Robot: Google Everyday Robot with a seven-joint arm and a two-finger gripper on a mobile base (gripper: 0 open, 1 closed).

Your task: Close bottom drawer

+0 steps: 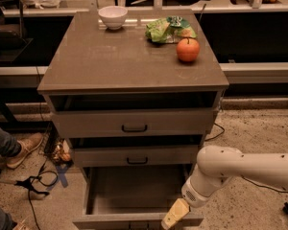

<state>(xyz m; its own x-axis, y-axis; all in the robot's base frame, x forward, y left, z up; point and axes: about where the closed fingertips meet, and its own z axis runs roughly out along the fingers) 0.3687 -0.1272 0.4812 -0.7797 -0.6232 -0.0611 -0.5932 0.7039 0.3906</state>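
Note:
The bottom drawer of the grey-brown cabinet is pulled far out and looks empty inside. Its low front panel lies at the bottom edge of the view, and its handle is partly in view. My gripper hangs from the white arm that reaches in from the right, and it sits at the right end of that front panel. Its yellowish fingertips point down and left at the panel's top edge.
The top drawer and middle drawer stand slightly open. On the cabinet top are a white bowl, a green bag and an orange. A person's foot and cables lie at the left.

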